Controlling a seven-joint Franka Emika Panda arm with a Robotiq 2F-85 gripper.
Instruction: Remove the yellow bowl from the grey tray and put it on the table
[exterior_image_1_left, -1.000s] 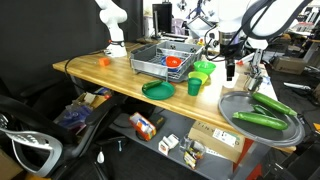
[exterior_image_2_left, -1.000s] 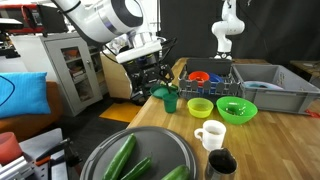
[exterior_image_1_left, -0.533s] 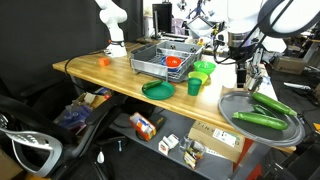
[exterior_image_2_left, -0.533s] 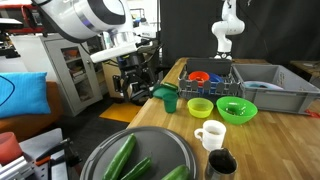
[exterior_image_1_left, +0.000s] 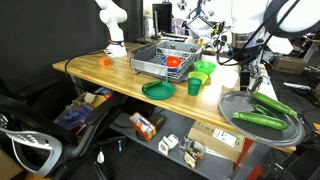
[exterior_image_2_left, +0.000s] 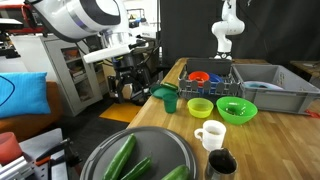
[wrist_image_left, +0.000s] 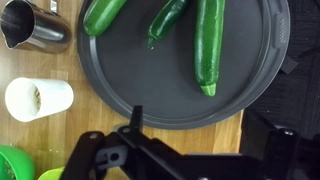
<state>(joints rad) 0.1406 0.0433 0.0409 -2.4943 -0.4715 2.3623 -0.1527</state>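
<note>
The yellow bowl sits on the table, not in the grey tray; it also shows in an exterior view. It stands beside the green bowl and a green cup. The grey tray holds three green vegetables and shows in both exterior views. My gripper hovers above the tray's near rim and looks open and empty. It hangs over the tray's edge in an exterior view.
A white mug and a metal cup stand beside the tray. A grey wire basket with a red bowl, and a flat green plate, sit farther along the table. A second white arm stands at the far end.
My arm has moved from near the bowls toward the grey tray. The bowls, the cups and the tray have not moved.
</note>
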